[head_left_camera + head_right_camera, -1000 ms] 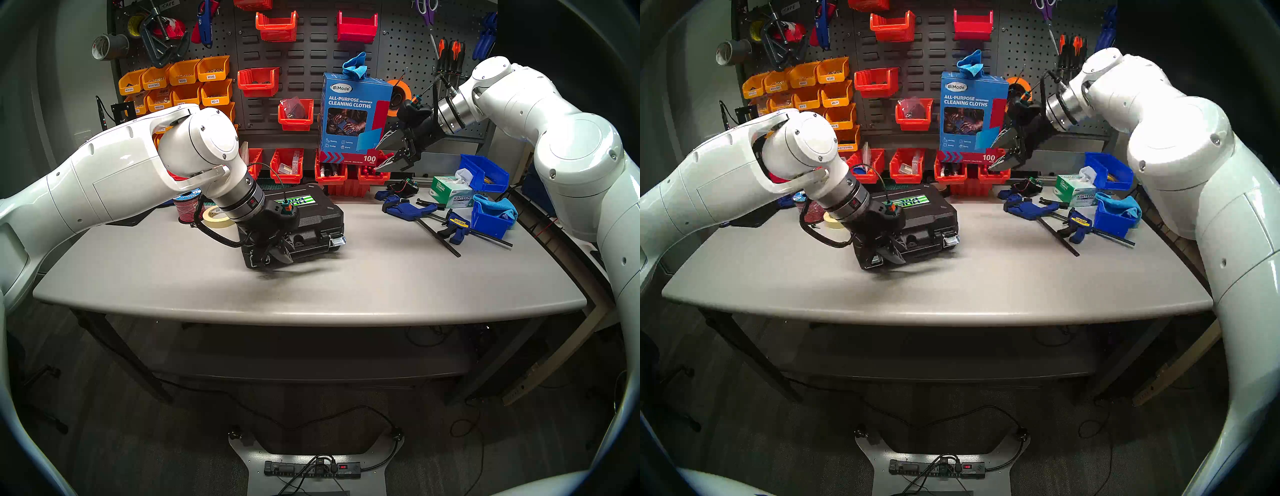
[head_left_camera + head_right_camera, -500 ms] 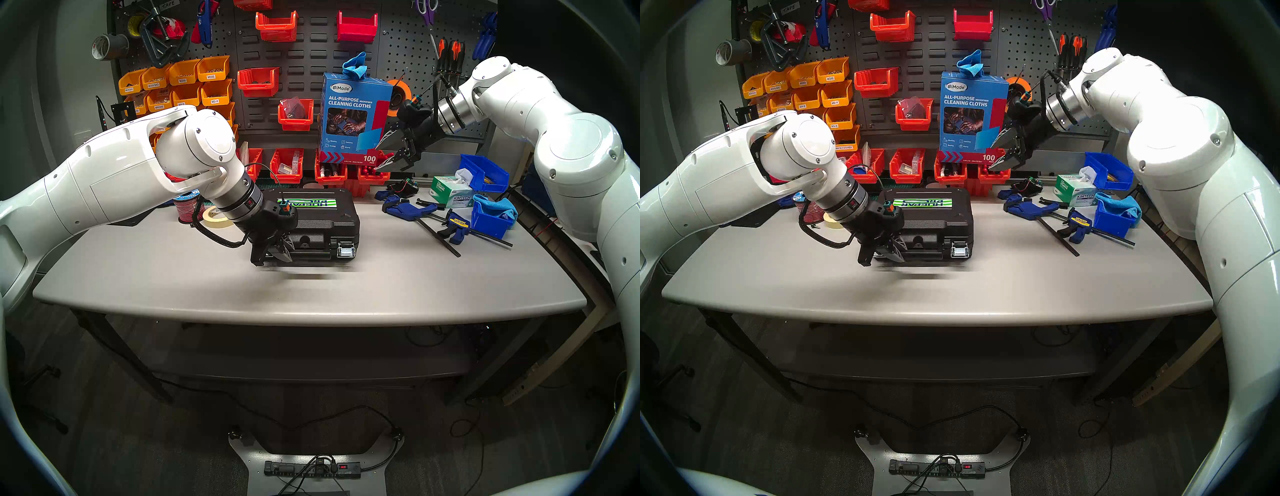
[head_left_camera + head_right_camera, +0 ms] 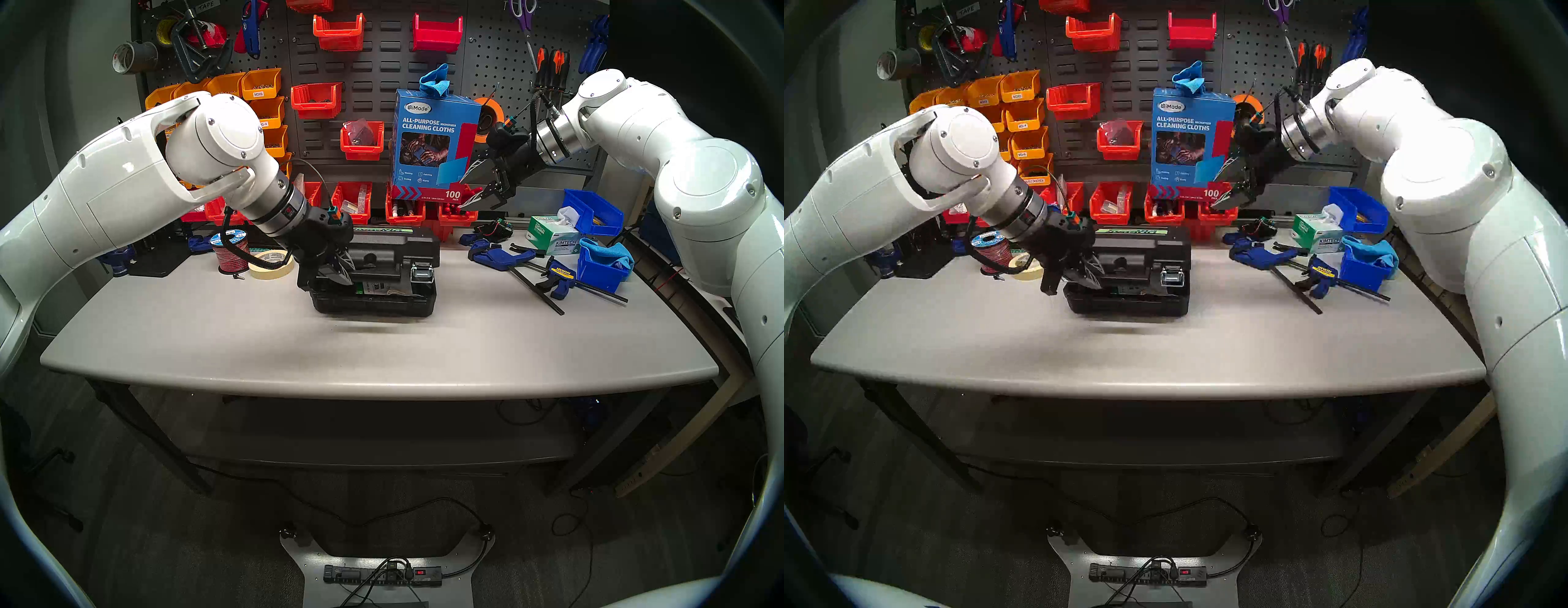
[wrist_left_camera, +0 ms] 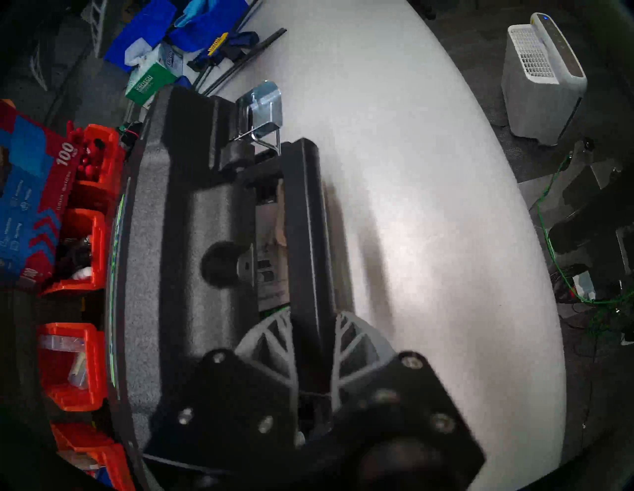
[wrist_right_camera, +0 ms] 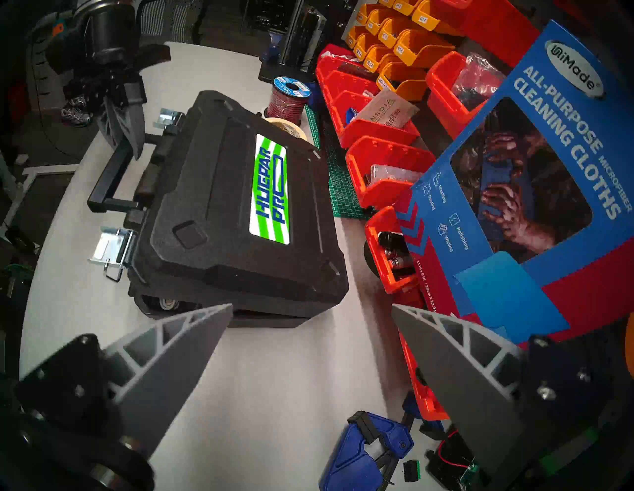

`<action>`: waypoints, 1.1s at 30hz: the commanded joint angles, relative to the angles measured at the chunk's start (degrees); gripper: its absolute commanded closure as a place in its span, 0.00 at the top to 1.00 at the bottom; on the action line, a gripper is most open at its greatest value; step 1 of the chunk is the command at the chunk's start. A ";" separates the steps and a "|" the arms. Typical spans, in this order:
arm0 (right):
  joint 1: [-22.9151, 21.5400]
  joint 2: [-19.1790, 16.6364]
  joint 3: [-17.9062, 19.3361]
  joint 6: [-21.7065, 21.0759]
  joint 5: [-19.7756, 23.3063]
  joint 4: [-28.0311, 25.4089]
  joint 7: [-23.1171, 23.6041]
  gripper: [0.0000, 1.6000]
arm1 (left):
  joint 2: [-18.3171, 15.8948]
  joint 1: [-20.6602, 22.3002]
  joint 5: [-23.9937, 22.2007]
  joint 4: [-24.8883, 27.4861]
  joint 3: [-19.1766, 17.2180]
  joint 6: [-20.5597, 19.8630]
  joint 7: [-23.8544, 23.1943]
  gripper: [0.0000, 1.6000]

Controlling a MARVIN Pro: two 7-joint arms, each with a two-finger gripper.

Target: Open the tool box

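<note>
**Lid of the tool box raised by its handle**

The tool box (image 3: 373,276) sat near the middle of the grey table (image 3: 382,356), its hinged back toward the pegboard wall. Its lid was partly lifted, so a gap showed along the front edge with papers visible inside the base. The striped label (image 5: 271,188) lay on top of the lid.

The left gripper (image 3: 339,271) was at the front left of the tool box, its grey ribbed fingers (image 4: 274,339) closed around the black bar handle (image 4: 305,240), which stood clear of the base. The silver latch (image 3: 422,271) on the right front of the tool box hung loose, unfastened; the right wrist view showed the other latch (image 5: 168,118) flipped out as well.

The right gripper (image 3: 481,193) hung in the air up and to the right of the tool box, in front of the blue cleaning-cloths box (image 3: 432,144), its two fingers spread wide with nothing between them.

To the left of the tool box lay a roll of masking tape (image 3: 273,264) and a spool of red wire (image 3: 229,252). Well to its right were blue bar clamps (image 3: 530,267) and a tissue box (image 3: 551,235).
</note>
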State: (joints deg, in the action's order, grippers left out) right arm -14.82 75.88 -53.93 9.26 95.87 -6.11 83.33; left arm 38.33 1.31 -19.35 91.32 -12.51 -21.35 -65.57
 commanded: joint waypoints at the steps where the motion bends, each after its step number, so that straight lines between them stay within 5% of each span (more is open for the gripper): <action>1: -1.24 -0.05 0.01 0.11 -0.04 0.19 0.00 1.00 | 0.26 4.66 -0.23 -2.94 -4.01 1.62 0.28 0.00; 14: -1.23 -0.05 0.02 0.11 -0.03 0.19 -0.01 1.00 | 5.26 8.33 1.77 -16.36 -6.87 1.86 2.66 0.00; 33: -1.27 -0.05 0.00 0.12 -0.07 0.19 0.01 1.00 | 15.44 7.48 4.56 -35.53 -4.93 1.18 3.46 0.00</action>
State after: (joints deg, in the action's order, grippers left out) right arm -14.82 75.82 -53.91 9.25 95.87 -6.11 83.31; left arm 49.56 7.67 -15.16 61.47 -17.50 -20.01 -62.71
